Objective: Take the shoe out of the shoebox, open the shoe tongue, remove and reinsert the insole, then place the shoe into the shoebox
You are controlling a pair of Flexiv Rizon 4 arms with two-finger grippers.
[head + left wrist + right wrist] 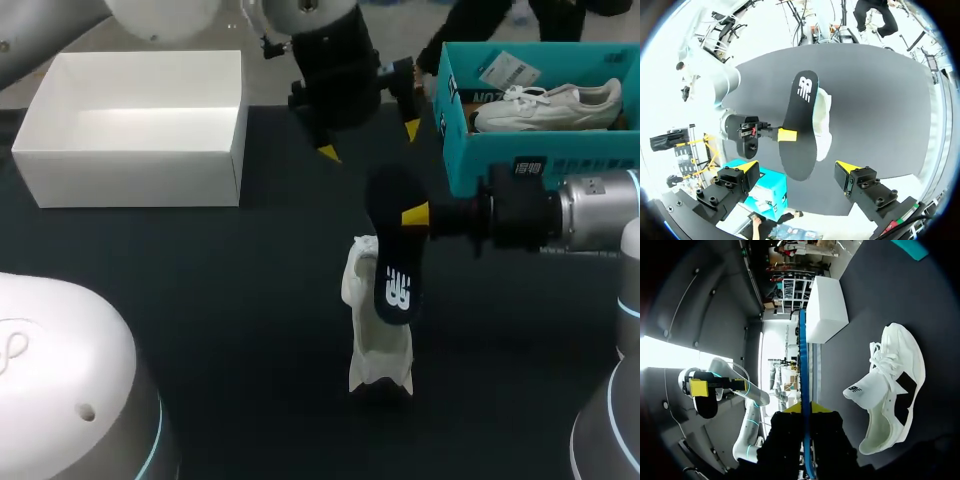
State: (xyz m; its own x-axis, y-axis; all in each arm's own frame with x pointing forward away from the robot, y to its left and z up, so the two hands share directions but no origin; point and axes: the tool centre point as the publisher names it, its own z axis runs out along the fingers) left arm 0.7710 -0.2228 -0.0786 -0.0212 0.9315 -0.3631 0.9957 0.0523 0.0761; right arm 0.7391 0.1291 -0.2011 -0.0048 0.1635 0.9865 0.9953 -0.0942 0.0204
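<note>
The black insole (393, 250) hangs above the table's middle, with my right gripper (415, 215) shut on its edge from the right. Under it a white shoe (375, 335) stands upright on the dark table, its tongue pulled out. In the right wrist view the insole (804, 390) shows edge-on between my right gripper (806, 407), with the shoe (890, 390) beside it. My left gripper (370, 140) hovers open behind the insole, holding nothing. In the left wrist view the insole (800, 130) and shoe (823, 120) lie ahead of my left gripper (795, 167).
A teal shoebox (455, 120) at the back right holds another white shoe (548, 105). A white open box (130, 130) stands at the back left. The table (220, 320) is dark cloth.
</note>
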